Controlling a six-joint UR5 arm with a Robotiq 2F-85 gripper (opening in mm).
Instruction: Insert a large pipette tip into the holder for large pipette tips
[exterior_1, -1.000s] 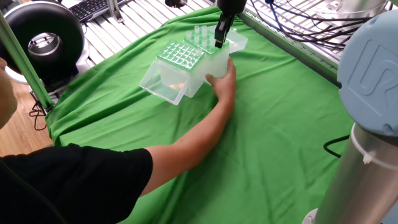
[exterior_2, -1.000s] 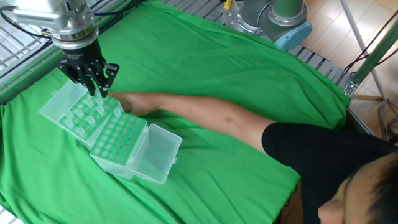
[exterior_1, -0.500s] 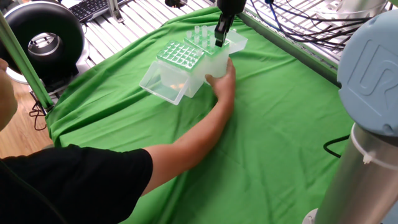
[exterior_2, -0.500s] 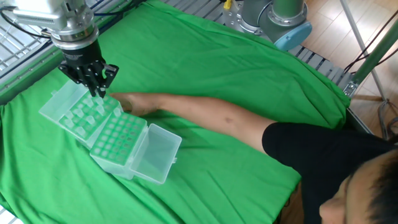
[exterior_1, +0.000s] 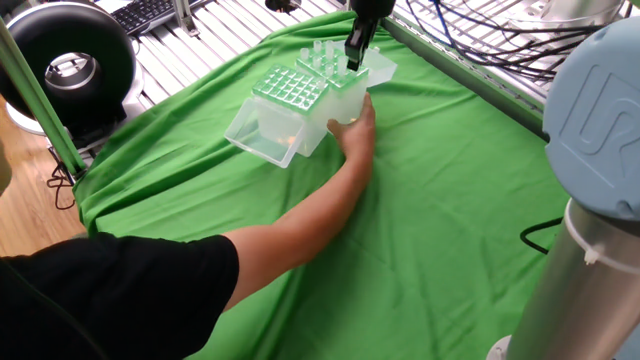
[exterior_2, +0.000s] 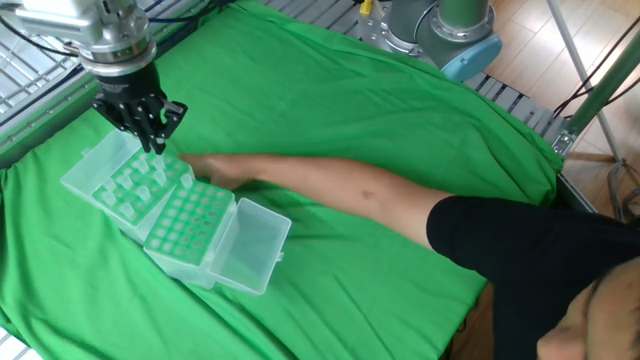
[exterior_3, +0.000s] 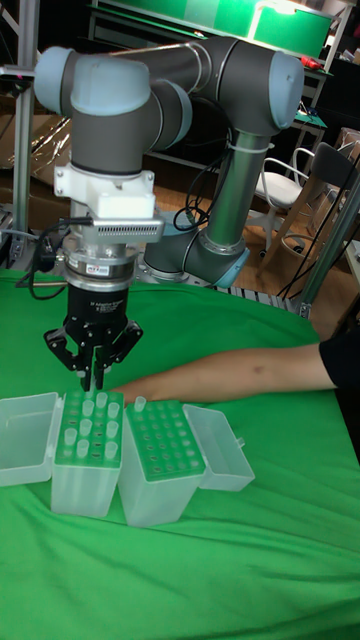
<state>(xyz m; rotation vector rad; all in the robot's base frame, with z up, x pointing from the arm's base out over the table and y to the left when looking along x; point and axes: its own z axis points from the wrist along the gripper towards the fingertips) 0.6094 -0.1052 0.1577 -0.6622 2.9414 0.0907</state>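
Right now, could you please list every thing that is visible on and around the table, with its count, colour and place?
holder for large pipette tips: one, translucent with greenish top, several tips standing in it, lid open, under the gripper.
shorter tip box: one, translucent with green grid top, lid open, touching the holder's side.
cloth: one, green, covering the table.
keyboard: one, black, beyond the cloth.
person's hand: one, resting against the holder.
gripper: one, black, fingers close together just above the holder; whether it holds a tip cannot be told.
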